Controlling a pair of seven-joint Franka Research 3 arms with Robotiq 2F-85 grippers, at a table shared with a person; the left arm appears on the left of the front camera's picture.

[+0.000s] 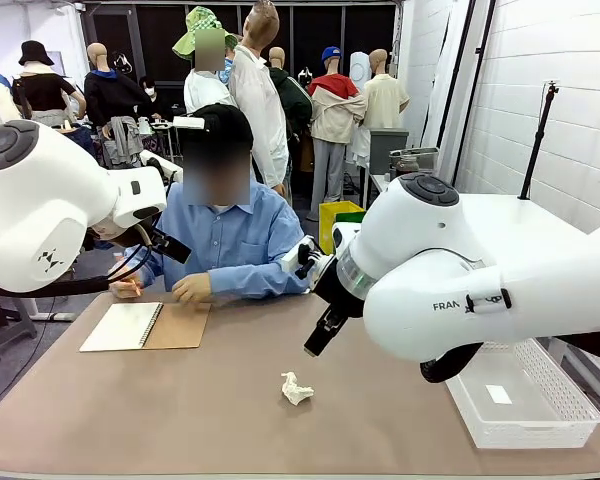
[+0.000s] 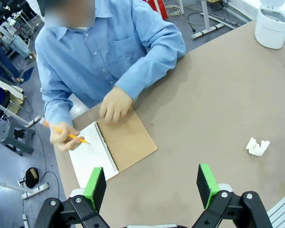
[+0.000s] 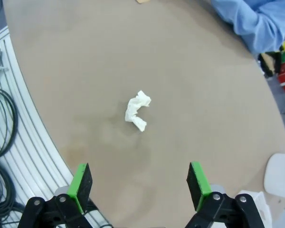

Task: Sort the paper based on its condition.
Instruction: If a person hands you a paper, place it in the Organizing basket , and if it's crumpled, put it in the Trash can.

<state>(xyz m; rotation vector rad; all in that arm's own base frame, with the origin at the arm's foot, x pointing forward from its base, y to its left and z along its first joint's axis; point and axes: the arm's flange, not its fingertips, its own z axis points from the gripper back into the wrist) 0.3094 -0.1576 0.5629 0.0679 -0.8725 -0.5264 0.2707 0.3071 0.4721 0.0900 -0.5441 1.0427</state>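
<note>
Front view shows one piece of paper [image 1: 296,389], crumpled into a small white wad, lying on the bare desk [image 1: 180,420] near the middle of the robot-side edge, apart from everything else. A white mesh basket [image 1: 480,425] sits at the desk's near right corner, with a small white tag [image 1: 498,394] flat on its floor. Toward the far left edge a spiral notebook [image 1: 145,326] lies open, white page to the left and brown cover to the right. The person's free hand [image 1: 192,289] rests at its far edge, and the pencil hand [image 1: 125,289] holds a pencil [image 2: 69,134] just beside the page. The left gripper [image 2: 152,183] hangs above the desk near the notebook's corner, jaws wide apart with nothing between them. The right gripper [image 3: 137,183] hovers over the wad, jaws likewise apart and empty
</note>
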